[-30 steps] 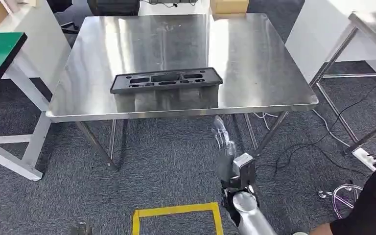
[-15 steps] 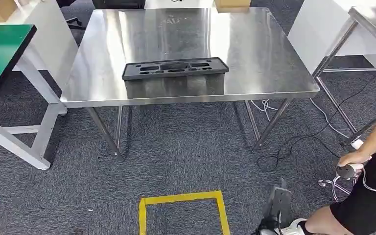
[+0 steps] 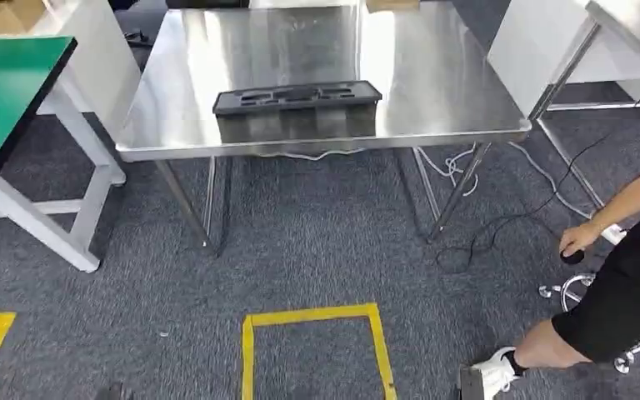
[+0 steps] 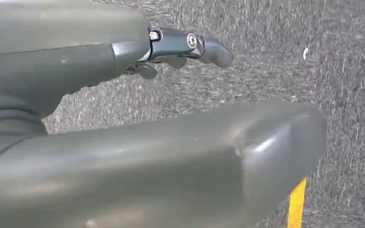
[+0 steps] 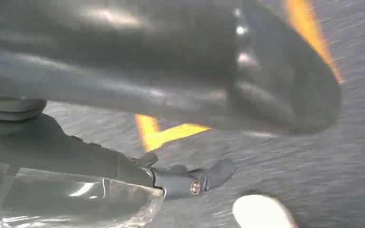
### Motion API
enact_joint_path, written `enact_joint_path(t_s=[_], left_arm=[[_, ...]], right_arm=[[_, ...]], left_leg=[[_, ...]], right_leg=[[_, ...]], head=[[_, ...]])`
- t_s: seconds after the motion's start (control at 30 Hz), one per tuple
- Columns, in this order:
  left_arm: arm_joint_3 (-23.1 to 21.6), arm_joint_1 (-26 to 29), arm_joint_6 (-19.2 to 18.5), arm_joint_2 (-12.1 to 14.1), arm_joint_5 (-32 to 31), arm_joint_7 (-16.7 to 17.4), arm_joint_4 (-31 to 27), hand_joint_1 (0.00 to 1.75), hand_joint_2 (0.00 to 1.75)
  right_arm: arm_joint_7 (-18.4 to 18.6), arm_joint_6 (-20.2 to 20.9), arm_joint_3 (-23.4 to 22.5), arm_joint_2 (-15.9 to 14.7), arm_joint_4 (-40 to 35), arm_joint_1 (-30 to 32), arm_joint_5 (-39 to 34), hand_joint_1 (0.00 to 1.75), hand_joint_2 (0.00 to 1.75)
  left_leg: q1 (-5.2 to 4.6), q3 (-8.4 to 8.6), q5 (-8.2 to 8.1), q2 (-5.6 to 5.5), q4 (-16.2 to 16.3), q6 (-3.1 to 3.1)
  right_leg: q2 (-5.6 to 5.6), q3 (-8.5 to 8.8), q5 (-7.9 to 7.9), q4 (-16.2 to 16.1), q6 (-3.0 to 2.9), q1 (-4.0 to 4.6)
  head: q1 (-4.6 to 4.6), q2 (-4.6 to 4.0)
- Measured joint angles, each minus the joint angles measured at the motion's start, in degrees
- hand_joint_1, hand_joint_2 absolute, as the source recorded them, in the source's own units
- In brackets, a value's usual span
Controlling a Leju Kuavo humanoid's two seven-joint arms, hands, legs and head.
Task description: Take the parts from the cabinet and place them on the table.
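A black moulded part (image 3: 297, 97) with several recesses lies flat near the front edge of the steel table (image 3: 433, 92), ahead of me in the head view. My left hand (image 4: 147, 156) hangs over the grey carpet with its dark fingers (image 4: 190, 45) stretched away from the thick thumb and nothing between them. My right hand (image 5: 147, 61) also hangs over the carpet, its fingers (image 5: 195, 180) apart from the thumb and holding nothing. A clear plastic sheet (image 5: 66, 199) shows beside its wrist.
A person (image 3: 617, 300) sits at the right, one hand (image 3: 579, 240) on a small dark object, a white shoe (image 3: 492, 373) close to my right side. Cables (image 3: 500, 225) trail under the table. A green-topped bench (image 3: 8, 100) stands left. Yellow tape (image 3: 312, 315) marks the carpet.
The camera has moved, so the whole scene has shifted. My right hand, raised in front of the table a second ago, has dropped to the bottom edge of the head view. The person has come further in from the right.
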Motion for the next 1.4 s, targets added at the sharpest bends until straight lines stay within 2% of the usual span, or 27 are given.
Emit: enact_joint_path(t_s=[0.03, 0.07, 0.13, 0.17, 0.23, 0.3, 0.37, 0.43, 0.5, 0.53, 0.57, 0.6, 0.67, 0.73, 0.8, 0.83, 0.87, 0.9, 0.97, 1.03, 1.1, 1.13, 1.17, 1.2, 1.27, 1.33, 1.4], left_arm=[[0.3, -0.1, -0.1, 0.5, 0.0, 0.5, 0.0, 0.00, 0.00], [0.5, -0.3, -0.4, 1.0, 0.1, 1.2, 0.0, 0.00, 0.00], [0.9, -1.0, -0.5, 2.0, 0.2, 2.4, 0.0, 0.00, 0.00], [1.0, -1.2, -0.4, 2.2, -0.6, 2.2, 0.0, 0.00, 0.00], [0.8, -0.7, 2.1, 1.2, -2.3, -0.6, 0.0, 0.00, 0.00], [0.9, 0.0, 3.8, 0.0, -2.3, -2.6, 0.0, 0.00, 0.00], [0.9, 0.2, 3.9, -0.9, -1.9, -3.2, 0.0, 0.00, 0.00], [0.9, 0.4, 4.1, -1.6, -1.9, -3.5, 0.1, 0.00, 0.00], [0.9, 0.6, 4.3, -2.1, -1.9, -3.8, 0.1, 0.00, 0.00], [0.9, 0.5, 4.3, -2.5, -1.8, -3.8, 0.1, 0.00, 0.00], [0.9, 0.5, 4.1, -2.6, -1.7, -3.9, 0.1, 0.00, 0.00], [0.9, 0.5, 3.8, -2.7, -1.7, -3.9, 0.1, 0.00, 0.00], [0.9, 0.5, 3.6, -3.0, -1.7, -3.8, 0.1, 0.00, 0.00], [0.9, 0.5, 3.5, -3.3, -1.8, -3.8, 0.1, 0.00, 0.00], [0.9, 0.5, 3.5, -3.7, -1.9, -3.9, 0.1, 0.00, 0.00], [0.9, 0.4, 3.5, -3.7, -1.9, -4.0, 0.1, 0.00, 0.00], [0.9, 0.4, 3.4, -3.7, -1.9, -4.1, 0.0, 0.00, 0.00], [0.9, 0.3, 3.4, -3.8, -1.9, -4.2, -0.1, 0.00, 0.00], [0.9, 0.2, 3.3, -3.8, -1.9, -4.3, -0.1, 0.00, 0.00], [0.9, 0.5, 3.0, -3.8, -1.9, -4.3, -0.1, 0.00, 0.00], [0.9, 0.7, 2.7, -3.9, -1.9, -4.5, 0.0, 0.00, 0.00], [0.9, 0.7, 2.7, -3.9, -1.9, -4.6, -0.1, 0.00, 0.00], [0.9, 0.7, 2.7, -3.9, -1.9, -4.6, -0.1, 0.00, 0.00], [0.9, 0.7, 2.6, -3.9, -1.9, -4.6, -0.1, 0.00, 0.00], [0.9, 0.7, 2.3, -3.9, -2.0, -4.8, -0.1, 0.00, 0.00], [0.9, 0.5, 1.8, -3.9, -2.1, -4.8, -0.1, 0.00, 0.00], [0.9, 0.1, 1.7, -3.6, -2.3, -4.8, -0.5, 0.00, 0.00]], right_arm=[[1.6, -0.1, 0.5, 0.0, 0.5, 0.2, 1.0, 0.00, 0.00], [3.2, -0.1, 1.3, 0.0, 0.9, 0.6, 2.2, 0.00, 0.00], [5.9, -0.5, 3.1, 0.0, 1.7, 1.1, 5.2, 0.00, 0.00], [7.4, -1.1, 4.0, 0.0, 2.1, 1.3, 6.0, 0.00, 0.00], [8.9, -2.1, 5.3, 0.3, 2.8, 2.1, 6.8, 0.00, 0.00], [9.5, -2.4, 6.4, 0.3, 3.2, 2.9, 7.8, 0.00, 0.00], [9.6, -2.5, 7.6, 0.6, 3.4, 3.1, 8.7, 0.00, 0.00], [9.7, -2.6, 8.5, 0.7, 3.6, 2.8, 9.5, 0.00, 0.00], [9.7, -2.6, 9.2, 0.7, 3.8, 3.0, 9.9, 0.00, 0.00], [9.7, -2.7, 9.5, 0.5, 4.0, 2.8, 10.1, 0.00, 0.00], [9.7, -2.7, 9.9, 0.5, 4.0, 2.8, 10.4, 0.00, 0.00], [9.7, -2.7, 10.1, 0.5, 4.0, 2.8, 10.6, 0.00, 0.00], [9.7, -2.7, 10.4, 0.4, 4.0, 2.5, 10.8, 0.00, 0.00], [9.7, -2.8, 10.9, 0.3, 4.0, 2.1, 11.1, 0.00, 0.00], [10.1, -2.9, 11.2, 0.2, 4.0, 1.9, 11.1, 0.00, 0.00], [10.2, -2.9, 11.2, 0.2, 4.0, 1.7, 11.3, 0.00, 0.00], [10.3, -2.9, 11.3, 0.3, 4.0, 1.5, 11.3, 0.00, 0.00], [10.4, -2.9, 11.3, 0.3, 4.0, 1.4, 11.3, 0.00, 0.00], [10.8, -2.9, 11.5, 0.4, 4.2, 1.5, 11.2, 0.00, 0.00], [11.2, -2.9, 11.6, 0.5, 4.3, 1.9, 11.1, 0.00, 0.00], [11.6, -2.9, 11.6, 0.4, 4.4, 2.2, 10.9, 0.00, 0.00], [11.6, -2.9, 11.6, 0.4, 4.4, 2.3, 10.9, 0.00, 0.00], [11.6, -2.9, 11.6, 0.4, 4.4, 2.4, 11.0, 0.00, 0.00], [11.6, -2.9, 11.6, 0.5, 4.5, 2.4, 11.0, 0.00, 0.00], [12.5, -2.9, 11.6, 0.5, 4.5, 2.5, 10.7, 0.00, 0.00], [12.6, -2.9, 11.6, 0.4, 4.6, 2.6, 10.5, 0.00, 0.00], [12.5, -2.9, 11.6, 0.8, 4.6, 2.4, 10.4, 0.00, 0.00]], left_leg=[[0.13, -0.61, -3.06, 0.17, 1.5, -0.22], [0.32, -1.48, -7.40, 0.27, 4.9, -0.40], [0.35, -3.57, -13.97, 0.15, 14.4, -1.01], [0.39, -3.92, -15.10, 0.16, 18.0, -1.26], [0.51, -0.88, -12.53, 0.17, 17.8, -1.32], [0.62, 6.18, -9.63, 0.18, 9.8, -1.01], [0.27, 11.99, -13.14, 0.02, 0.8, -0.38], [-0.11, 11.26, -12.93, 0.05, 0.8, 0.34], [-0.26, 10.53, -11.22, 0.26, -0.2, 1.94], [-0.12, 9.87, -10.06, 0.67, -0.8, 2.36], [-0.06, 8.94, -9.14, 0.56, -1.0, 3.13], [-0.12, 8.08, -8.59, 0.58, -1.0, 3.06], [-0.23, 5.93, -6.90, 0.64, -0.9, 2.99], [-0.23, 4.17, -5.17, 0.82, -0.8, 2.67], [-0.15, 2.11, -3.57, 0.86, -0.7, 2.10], [-0.20, 1.42, -2.73, 0.81, -0.5, 1.67], [-0.38, 1.00, -2.32, 0.81, -0.4, 1.31], [-0.50, 0.94, -1.62, 0.88, -0.3, 0.85], [-0.36, 1.16, -0.47, 0.87, -1.0, 0.32], [0.35, 0.81, -0.34, 0.75, -0.9, -0.31], [0.49, -0.83, -8.43, 0.74, 5.0, -0.66], [0.50, -2.03, -12.13, 0.70, 9.9, -0.88], [0.50, -2.93, -14.61, 0.69, 14.7, -1.05], [0.48, -3.20, -15.24, 0.67, 18.0, -1.07], [0.43, -0.44, -12.69, 0.68, 17.1, -0.60], [0.04, 7.12, -10.22, 0.58, 7.3, 0.81], [-0.46, 11.37, -11.85, 0.50, 0.4, 2.32]], right_leg=[[-0.16, -0.40, 0.56, 0.1, -0.43, 0.14], [-0.30, -1.11, 1.32, 0.1, -1.59, 0.19], [-0.42, -2.46, 2.78, 0.1, -1.92, 0.66], [-0.44, -3.49, 3.57, 0.2, -1.86, 0.81], [-0.44, -5.30, 4.81, 0.5, -1.54, 0.84], [-0.35, -6.93, 5.62, 1.1, -0.98, 0.73], [-0.29, -7.98, 6.41, 1.8, -0.12, 1.13], [-0.44, -7.98, 7.29, 1.5, 0.71, 1.15], [-0.37, -8.23, 8.73, 0.6, 1.78, 1.68], [-0.31, -8.98, 6.91, 1.9, 1.43, 1.12], [-0.18, -10.21, 3.33, 4.7, 0.56, 1.15], [-0.13, -11.52, 0.18, 8.2, 0.02, 1.02], [-0.08, -12.97, -4.27, 16.7, 0.17, 0.80], [-0.08, -11.21, -2.13, 19.1, 2.02, 0.63], [-0.06, -5.83, 1.29, 13.6, 3.30, 0.37], [-0.06, -1.14, 0.98, 7.7, 3.09, 0.18], [0.00, 2.35, -1.63, 2.5, 2.42, 0.03], [0.38, 4.50, -3.14, -2.2, 1.36, 1.23], [0.21, 3.77, -2.60, -1.6, 0.62, 1.38], [-0.12, 3.18, -1.50, -1.5, -0.82, 0.30], [-0.40, 2.00, -0.24, -1.5, -2.31, 0.80], [-0.47, 1.21, 0.40, -1.4, -2.55, 1.06], [-0.48, 0.42, 1.01, -1.4, -2.62, 1.36], [-0.45, -0.01, 1.59, -1.1, -2.65, 1.61], [-0.36, -1.68, 2.31, -0.4, -2.43, 1.97], [-0.24, -2.81, 2.66, 0.4, -2.26, 2.42], [-0.36, -3.37, 3.31, 0.7, -1.68, 2.65]], head=[[-0.09, 0.00], [-0.20, 0.00], [-0.33, 0.00], [-0.33, 0.00], [-0.35, 0.00], [-0.44, 0.00], [-0.44, 0.00], [0.04, 0.00], [0.02, 0.00], [-0.16, 0.00], [0.09, 0.00], [0.48, 0.02], [0.61, 0.00], [0.72, 0.00], [0.74, 0.02], [0.79, 0.00], [0.81, 0.02], [0.92, 0.00], [0.18, 0.00], [-0.18, 0.00], [-0.35, 0.00], [-0.39, 0.00], [-0.37, 0.00], [-0.37, 0.00], [-0.39, 0.00], [-0.41, 0.00], [-0.15, 0.00]])
